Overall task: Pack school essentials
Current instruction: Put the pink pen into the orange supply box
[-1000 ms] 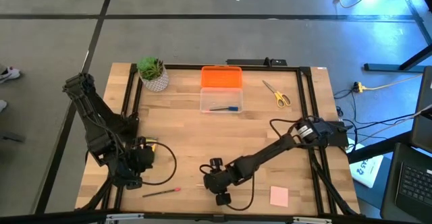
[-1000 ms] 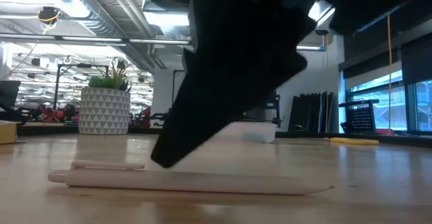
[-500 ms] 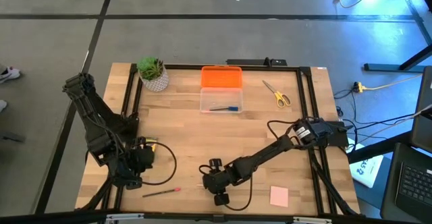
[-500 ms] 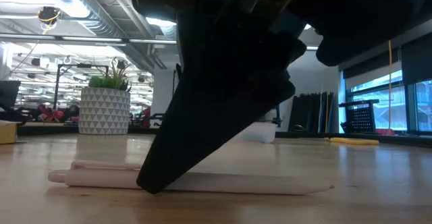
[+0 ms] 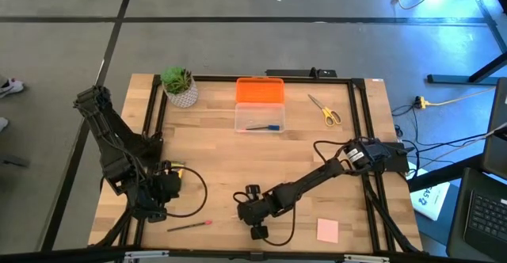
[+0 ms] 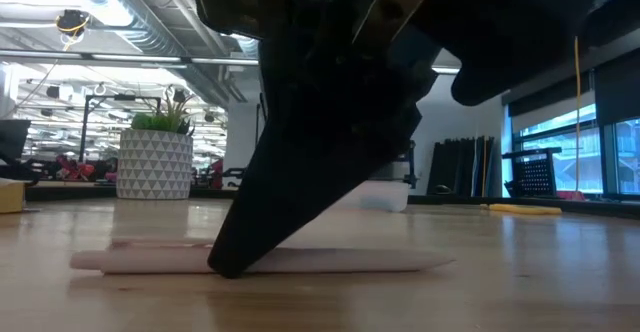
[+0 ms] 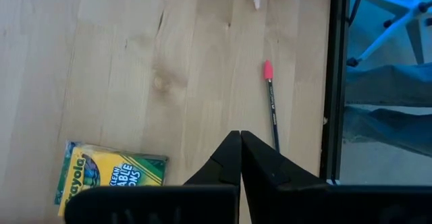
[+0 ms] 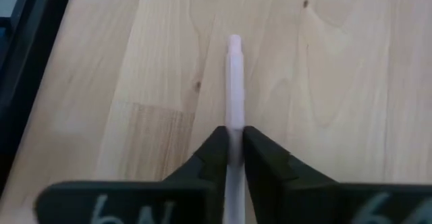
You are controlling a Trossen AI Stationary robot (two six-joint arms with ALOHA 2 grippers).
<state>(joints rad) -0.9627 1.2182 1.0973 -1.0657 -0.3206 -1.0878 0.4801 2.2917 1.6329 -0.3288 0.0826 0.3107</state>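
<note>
Pinching the pale thin stick [image 8: 234,82] flat on the table's near edge, the right gripper [image 8: 233,142] has its fingers clamped on it. The left gripper [image 7: 240,143] waits clenched, empty, near-left. A thin, off-centre hold could let the stick swivel or slip when raised.

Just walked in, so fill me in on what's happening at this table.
The right pincer is down at the near edge of the table, its fingers closed around a pale thin stick that lies flat on the wood. The left pincer is shut and empty near the crayon box and red-tipped pencil. The clear case sits open.
</note>
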